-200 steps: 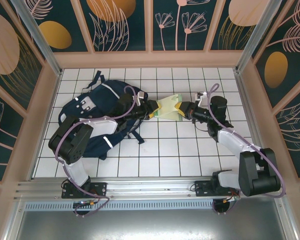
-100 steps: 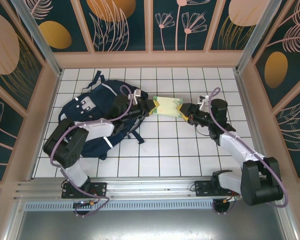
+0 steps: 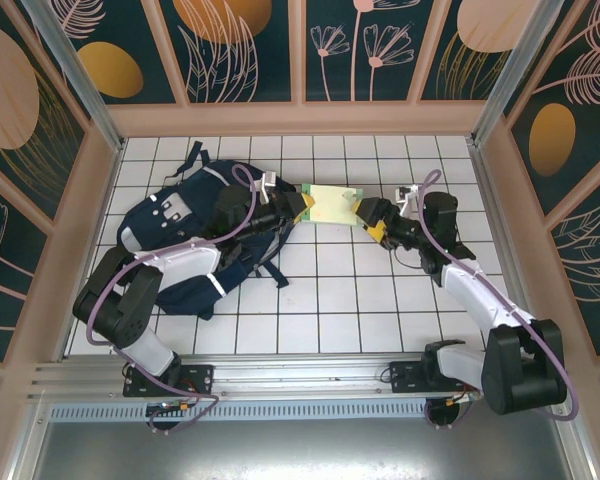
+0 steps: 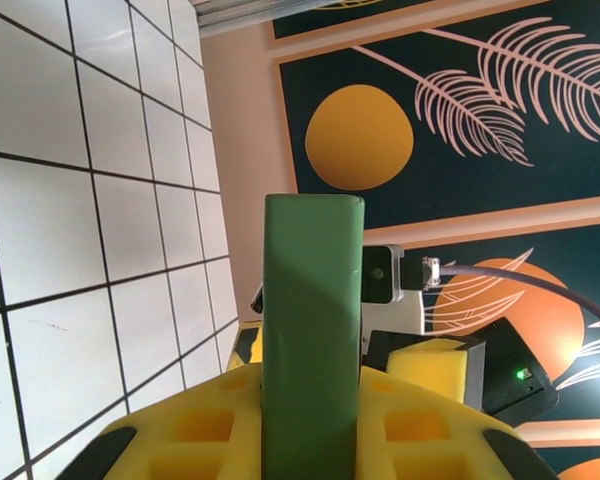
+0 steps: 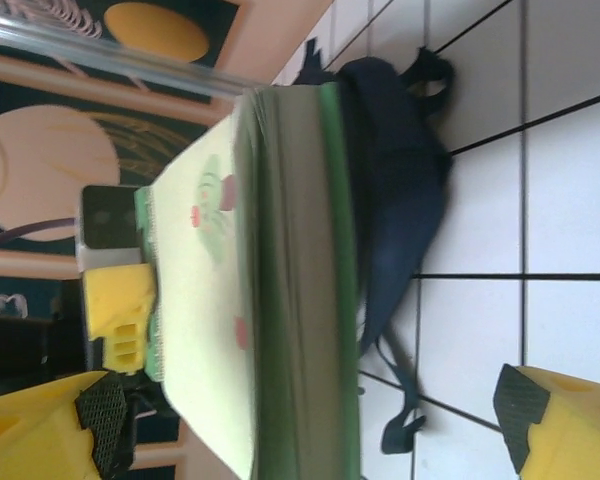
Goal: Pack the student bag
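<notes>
Loading step: thin pale-green, green-spined book gripped, not yet packed.
Your right gripper stands wide open beside it; your left gripper pinches its other end. Leftward lies the student bag, a large navy-blue fabric backpack; you must find its opening first.

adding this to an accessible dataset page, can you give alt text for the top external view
Seen from above, the left pincer grips one end of a light green book held next to the navy student bag on a white tiled table; the right pincer stands open at the book's other end.
</notes>
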Controlling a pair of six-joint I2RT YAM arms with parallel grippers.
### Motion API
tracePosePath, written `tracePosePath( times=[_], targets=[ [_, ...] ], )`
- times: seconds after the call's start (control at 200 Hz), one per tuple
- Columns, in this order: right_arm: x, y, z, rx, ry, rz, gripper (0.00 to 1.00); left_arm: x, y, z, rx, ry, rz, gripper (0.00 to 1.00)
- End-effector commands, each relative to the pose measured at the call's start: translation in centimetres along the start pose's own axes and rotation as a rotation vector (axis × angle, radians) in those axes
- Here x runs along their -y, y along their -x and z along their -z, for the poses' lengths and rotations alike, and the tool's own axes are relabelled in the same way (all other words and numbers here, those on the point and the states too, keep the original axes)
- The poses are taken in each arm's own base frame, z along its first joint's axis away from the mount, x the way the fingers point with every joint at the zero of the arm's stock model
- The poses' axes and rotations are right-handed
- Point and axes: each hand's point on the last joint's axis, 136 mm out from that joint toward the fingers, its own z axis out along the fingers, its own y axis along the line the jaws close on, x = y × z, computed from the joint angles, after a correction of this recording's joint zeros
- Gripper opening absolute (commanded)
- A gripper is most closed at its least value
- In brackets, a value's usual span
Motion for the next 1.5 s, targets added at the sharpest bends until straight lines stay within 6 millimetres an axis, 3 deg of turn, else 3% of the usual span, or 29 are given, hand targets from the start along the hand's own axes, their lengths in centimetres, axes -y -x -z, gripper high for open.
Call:
tracePosePath(
  times=[0.0, 0.135, 0.36, 0.716, 0.846, 0.891, 0.961, 1.041, 1.156, 1.286, 1.366, 1.426, 1.496],
  targets=[
    [-3.5, 0.2, 0.3, -0.03, 0.157, 0.017, 0.9, 2.7, -0.3, 0.9, -0.007, -0.089, -0.084, 0.0],
    [-5.4, 1.0, 0.5, -0.013, 0.214, 0.027, 0.81, 2.2, -1.2, 1.3, -0.024, -0.111, -0.065, 0.0],
    [-5.9, 1.2, 0.2, -0.03, 0.243, 0.016, 0.59, 1.9, -2.3, 1.6, -0.061, -0.127, -0.068, 0.0],
    [-5.8, -0.7, -1.0, -0.116, 0.228, 0.035, 0.37, 1.6, -2.6, 1.3, -0.09, -0.106, -0.1, 0.02],
    [-4.9, -0.2, -1.1, -0.08, 0.162, 0.041, 0.1, 1.7, -2.8, 1.0, -0.107, -0.104, -0.109, 0.08],
    [-4.3, 0.4, -0.8, -0.046, 0.118, 0.044, 0.03, 1.7, -2.5, 1.2, -0.09, -0.078, -0.123, 0.2],
    [-3.2, 1.5, -0.1, 0.012, 0.023, 0.054, 0.0, 1.1, -0.9, 1.6, -0.031, 0.043, -0.17, 0.41],
    [-2.4, 2.3, 0.7, 0.061, -0.057, 0.08, 0.0, 0.9, 1.8, 3.1, 0.073, 0.197, -0.224, 0.54],
    [-1.4, 2.4, 1.2, 0.073, -0.106, 0.086, 0.0, 0.3, 6.3, 6.9, 0.219, 0.332, -0.16, 0.63],
    [-0.3, 2.0, 1.3, 0.072, -0.132, 0.084, 0.0, -0.8, 11.0, 13.2, 0.433, 0.422, -0.066, 0.7],
    [0.4, 1.7, 1.1, 0.064, -0.142, 0.077, 0.0, -1.9, 13.1, 16.6, 0.544, 0.488, -0.018, 0.84],
    [0.7, 1.6, 1.0, 0.058, -0.142, 0.072, 0.0, -2.9, 14.1, 17.7, 0.568, 0.51, 0.02, 0.88],
    [0.8, 1.5, 0.9, 0.049, -0.138, 0.07, 0.0, -3.7, 14.8, 17.4, 0.542, 0.486, 0.071, 0.88]
  ],
)
